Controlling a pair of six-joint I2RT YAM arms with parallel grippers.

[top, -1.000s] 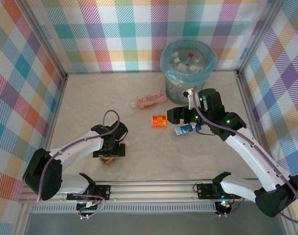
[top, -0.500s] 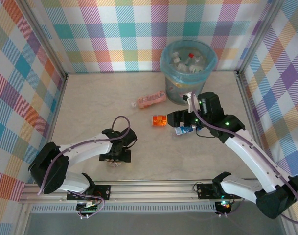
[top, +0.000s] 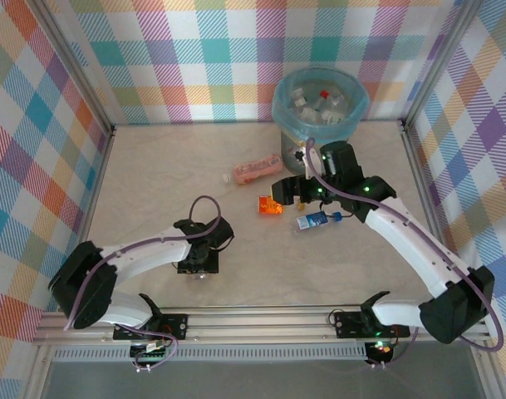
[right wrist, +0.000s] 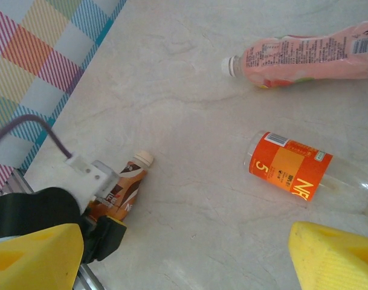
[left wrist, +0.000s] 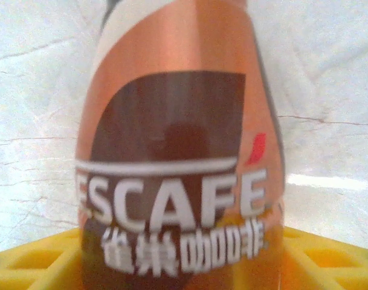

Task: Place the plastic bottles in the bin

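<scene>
**Two claws, two bottles**

The left claw (left wrist: 180,261) straddles the brown coffee bottle (left wrist: 177,151), label reading "ESCAFE". I cannot tell if it is clamped; it should squeeze mid-body before lifting. The right claw (right wrist: 184,260), fingers wide apart, hovers high above the table, well short of the orange bottle (right wrist: 289,166), marked "5". The bin (top: 279,104) stands close behind it.

The brown-labelled bottle (left wrist: 171,151) is cut off top and bottom, its lettering blurred; from above it is mostly hidden beneath the left gripper (top: 198,266). The pink bottle (right wrist: 304,54) is cropped at right.
</scene>
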